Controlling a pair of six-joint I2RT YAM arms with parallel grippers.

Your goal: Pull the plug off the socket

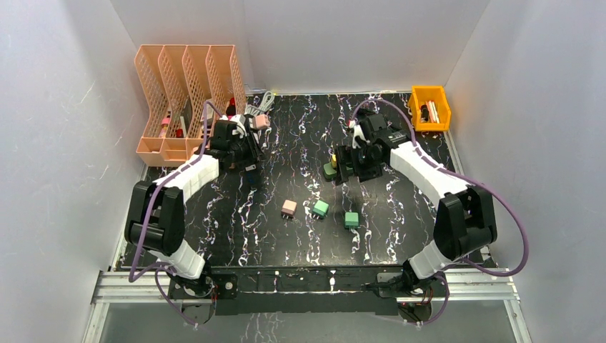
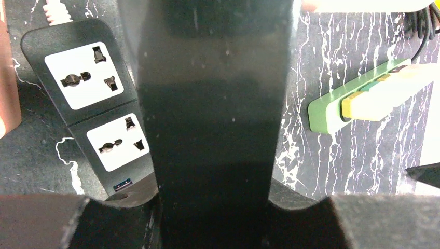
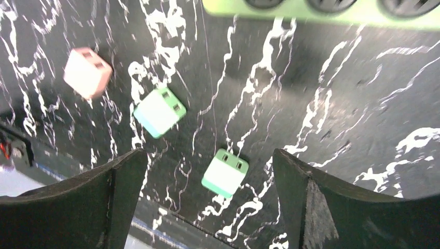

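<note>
Pink and green plugs (image 3: 159, 111) lie below the spread right pincer (image 3: 207, 155); a black block (image 2: 212, 104) masks whether the left pincer (image 1: 250, 166) grips.

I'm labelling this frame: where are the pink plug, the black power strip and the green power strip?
pink plug (image 3: 87, 72), right wrist view, its top face.
black power strip (image 2: 98, 115), left wrist view, between its two white sockets.
green power strip (image 2: 324, 111), left wrist view, its green end.

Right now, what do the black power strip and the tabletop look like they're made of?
The black power strip looks like moulded plastic: a matte black body with smooth white socket faces. The tabletop is black with white veining, so it has a marble look. Whether it is real stone or a printed laminate can't be told.
</note>
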